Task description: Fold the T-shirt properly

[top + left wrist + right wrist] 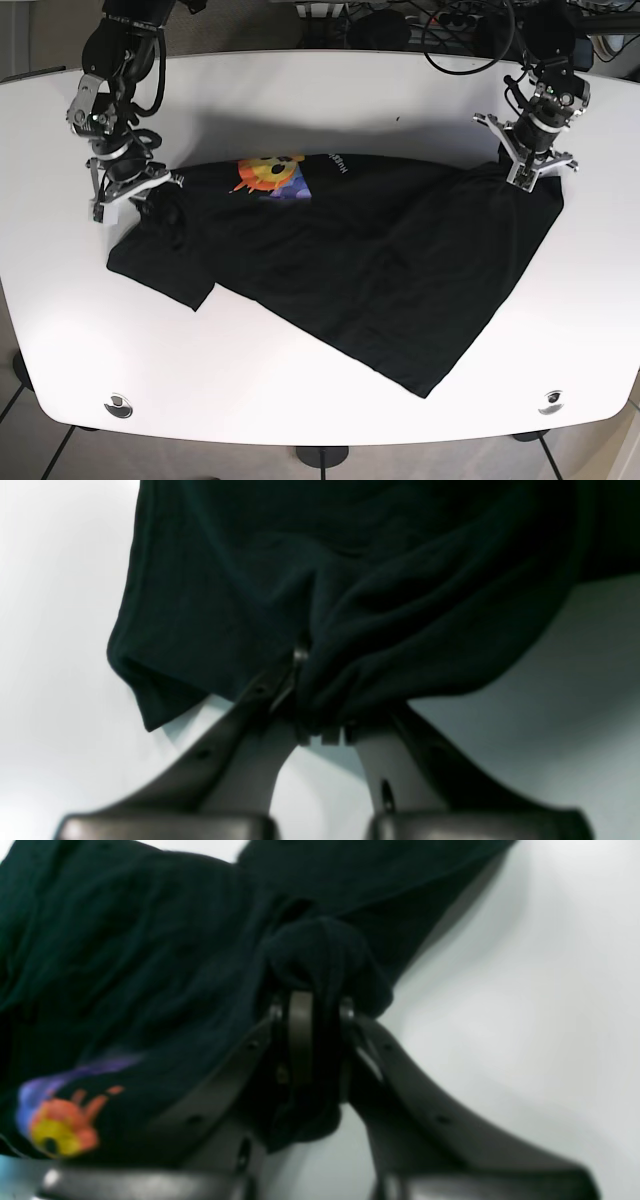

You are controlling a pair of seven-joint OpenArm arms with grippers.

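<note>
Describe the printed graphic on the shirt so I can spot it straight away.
On the white table lies a black T-shirt, spread between the two arms. Near its far edge, toward the right gripper, sits the graphic: a small orange, yellow and purple patch, the only bright colour on the dark cloth.

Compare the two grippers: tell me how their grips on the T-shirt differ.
The right gripper pinches the T-shirt beside its colourful print; the left gripper pinches plain dark cloth, far from the print. In the wrist views, cloth bulges above the right gripper, while at the left gripper it fans out in folds. Both are shut on fabric.
</note>
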